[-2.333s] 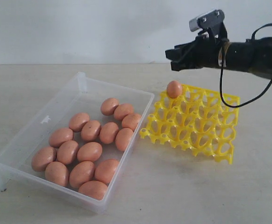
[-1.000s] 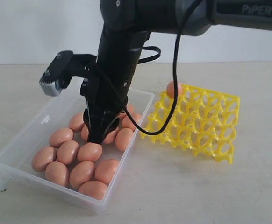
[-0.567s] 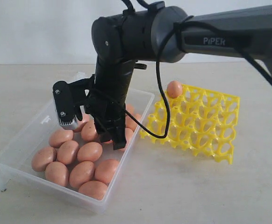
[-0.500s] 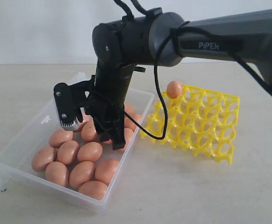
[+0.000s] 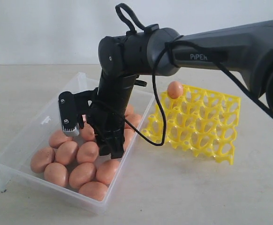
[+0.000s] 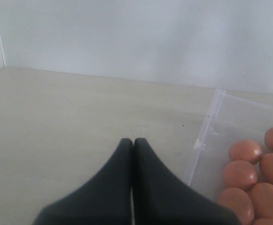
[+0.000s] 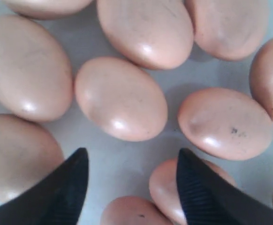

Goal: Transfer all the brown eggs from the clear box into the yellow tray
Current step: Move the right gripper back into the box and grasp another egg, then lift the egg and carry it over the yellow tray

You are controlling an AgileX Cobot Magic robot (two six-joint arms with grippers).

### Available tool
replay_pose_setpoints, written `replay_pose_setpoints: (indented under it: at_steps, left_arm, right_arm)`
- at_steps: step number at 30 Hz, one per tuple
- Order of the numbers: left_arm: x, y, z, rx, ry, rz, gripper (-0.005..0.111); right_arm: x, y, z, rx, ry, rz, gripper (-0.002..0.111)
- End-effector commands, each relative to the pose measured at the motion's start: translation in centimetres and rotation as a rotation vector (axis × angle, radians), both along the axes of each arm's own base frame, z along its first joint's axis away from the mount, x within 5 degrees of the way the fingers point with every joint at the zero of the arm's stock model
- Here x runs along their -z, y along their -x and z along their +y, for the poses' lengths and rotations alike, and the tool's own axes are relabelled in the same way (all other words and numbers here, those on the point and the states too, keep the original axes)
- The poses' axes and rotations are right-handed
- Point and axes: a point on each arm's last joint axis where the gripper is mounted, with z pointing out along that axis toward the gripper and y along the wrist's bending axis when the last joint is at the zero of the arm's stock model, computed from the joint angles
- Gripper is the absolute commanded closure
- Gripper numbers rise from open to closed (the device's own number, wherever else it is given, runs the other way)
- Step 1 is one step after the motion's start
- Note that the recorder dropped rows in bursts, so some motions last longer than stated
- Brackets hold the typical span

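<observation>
Several brown eggs (image 5: pixel 82 174) lie in the clear box (image 5: pixel 17 151) on the left. One more egg (image 5: pixel 175 89) sits in the far corner cup of the yellow tray (image 5: pixel 207 136). My right gripper (image 5: pixel 113 150) reaches across into the box, pointing down among the eggs. In the right wrist view it (image 7: pixel 132 157) is open just above the box floor (image 7: pixel 122 164), with an egg (image 7: pixel 121 98) ahead of the tips and another egg (image 7: pixel 162 187) beside one finger. My left gripper (image 6: pixel 132 141) is shut and empty over bare table, next to the box's edge (image 6: pixel 206 136).
The right arm's dark body (image 5: pixel 141 47) and its cable (image 5: pixel 157 112) hang over the gap between box and tray. A pale wall stands behind the table. The tray's remaining cups (image 5: pixel 211 117) hold nothing.
The right gripper has moved far to the left and lower among the eggs, and its jaws have spread wider. The left gripper stays shut.
</observation>
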Motion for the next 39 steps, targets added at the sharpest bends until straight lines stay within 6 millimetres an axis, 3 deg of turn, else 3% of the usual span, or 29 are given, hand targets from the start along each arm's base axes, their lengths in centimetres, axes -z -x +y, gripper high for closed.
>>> replay_pose_setpoints:
  at_steps: [1, 13, 26, 29, 34, 37, 39]
  left_arm:
    - [-0.2, 0.0, 0.0, 0.008, -0.006, -0.012, 0.111]
    - [-0.2, 0.0, 0.0, 0.008, -0.006, -0.012, 0.111]
    - [-0.2, 0.0, 0.0, 0.008, -0.006, -0.012, 0.111]
    - [-0.2, 0.0, 0.0, 0.008, -0.006, -0.012, 0.111]
    - [-0.2, 0.0, 0.0, 0.008, -0.006, -0.010, 0.111]
    - [-0.2, 0.0, 0.0, 0.008, -0.006, -0.010, 0.111]
    - [-0.2, 0.0, 0.0, 0.008, -0.006, -0.010, 0.111]
  right_arm:
    - [-1.2, 0.1, -0.3, -0.030, -0.018, -0.006, 0.045]
    - [-1.5, 0.4, 0.7, -0.013, -0.131, 0.038, 0.045]
    - [2.3, -0.3, 0.9, -0.009, -0.074, 0.035, 0.045]
    - [3.2, -0.4, 1.0, -0.005, -0.067, 0.044, 0.060]
    - [3.3, -0.5, 1.0, 0.111, -0.071, 0.084, 0.109]
    - [3.1, -0.5, 1.0, 0.282, -0.086, 0.141, 0.108]
    - [1.9, -0.4, 0.9, 0.338, -0.102, 0.153, 0.108]
